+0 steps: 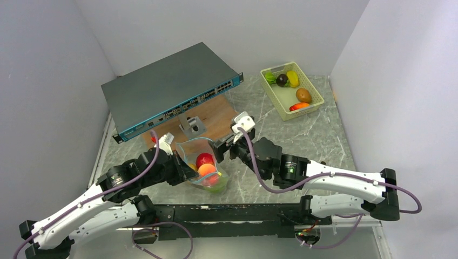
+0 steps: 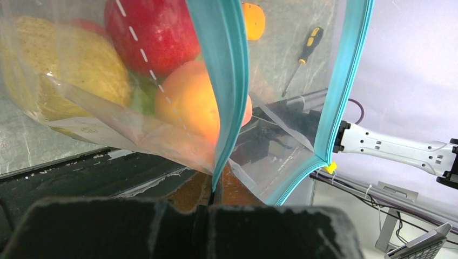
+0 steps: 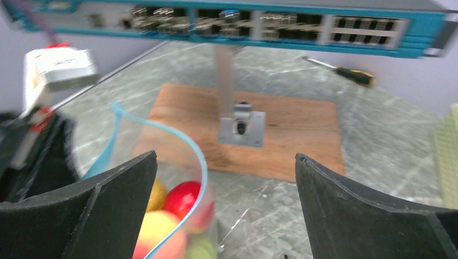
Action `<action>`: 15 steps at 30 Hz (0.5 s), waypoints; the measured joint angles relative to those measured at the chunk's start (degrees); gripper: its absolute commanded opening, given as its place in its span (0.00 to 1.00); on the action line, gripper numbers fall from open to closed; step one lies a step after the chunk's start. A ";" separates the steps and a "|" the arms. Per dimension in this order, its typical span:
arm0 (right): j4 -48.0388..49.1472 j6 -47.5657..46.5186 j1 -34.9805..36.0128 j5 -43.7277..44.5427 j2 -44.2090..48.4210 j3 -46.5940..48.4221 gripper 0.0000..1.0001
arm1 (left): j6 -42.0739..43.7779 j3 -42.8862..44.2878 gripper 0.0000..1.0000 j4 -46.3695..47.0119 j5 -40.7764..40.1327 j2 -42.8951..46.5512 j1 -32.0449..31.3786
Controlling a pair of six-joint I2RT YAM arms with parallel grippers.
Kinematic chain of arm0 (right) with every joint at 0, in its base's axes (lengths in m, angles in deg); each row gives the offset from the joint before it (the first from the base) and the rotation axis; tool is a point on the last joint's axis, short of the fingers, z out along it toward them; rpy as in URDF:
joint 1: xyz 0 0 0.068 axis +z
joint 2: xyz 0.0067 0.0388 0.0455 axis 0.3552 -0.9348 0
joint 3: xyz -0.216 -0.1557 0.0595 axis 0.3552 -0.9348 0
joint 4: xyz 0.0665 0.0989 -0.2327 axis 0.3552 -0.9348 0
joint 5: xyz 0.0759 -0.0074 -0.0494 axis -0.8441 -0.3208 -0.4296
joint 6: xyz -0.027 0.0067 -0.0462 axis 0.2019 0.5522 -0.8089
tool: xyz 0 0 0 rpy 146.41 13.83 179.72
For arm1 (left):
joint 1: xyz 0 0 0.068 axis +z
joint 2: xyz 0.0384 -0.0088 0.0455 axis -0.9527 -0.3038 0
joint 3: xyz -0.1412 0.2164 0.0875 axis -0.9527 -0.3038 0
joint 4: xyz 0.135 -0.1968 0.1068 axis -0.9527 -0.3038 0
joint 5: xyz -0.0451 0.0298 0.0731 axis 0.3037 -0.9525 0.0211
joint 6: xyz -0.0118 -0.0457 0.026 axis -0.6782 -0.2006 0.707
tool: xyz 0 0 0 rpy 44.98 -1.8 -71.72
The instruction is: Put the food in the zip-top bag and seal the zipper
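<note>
The clear zip-top bag (image 1: 201,148) stands open between my two arms. Inside it lie a red apple (image 1: 204,159), a peach (image 1: 207,170), a lemon (image 2: 70,65) and something green (image 1: 217,186). My left gripper (image 2: 216,194) is shut on the teal zipper (image 2: 221,81) at one end of the mouth. The other side of the zipper (image 2: 345,81) curves away, so the mouth gapes. My right gripper (image 3: 225,156) is open just right of the bag. The zipper rim (image 3: 189,145) runs beside its left finger (image 3: 108,210), and nothing is between the fingers.
A pale green basket (image 1: 313,89) holding several more toy foods sits at the back right. A grey network switch (image 1: 167,89) lies at the back, over a wooden board (image 1: 216,121) with a metal bracket (image 1: 193,127). A screwdriver (image 3: 345,70) lies behind the board.
</note>
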 measured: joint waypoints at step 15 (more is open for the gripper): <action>5.66 11.23 -22.51 17.77 0.59 -6.91 1.00 | 0.00 0.00 0.00 -0.17 0.00 -0.15 0.00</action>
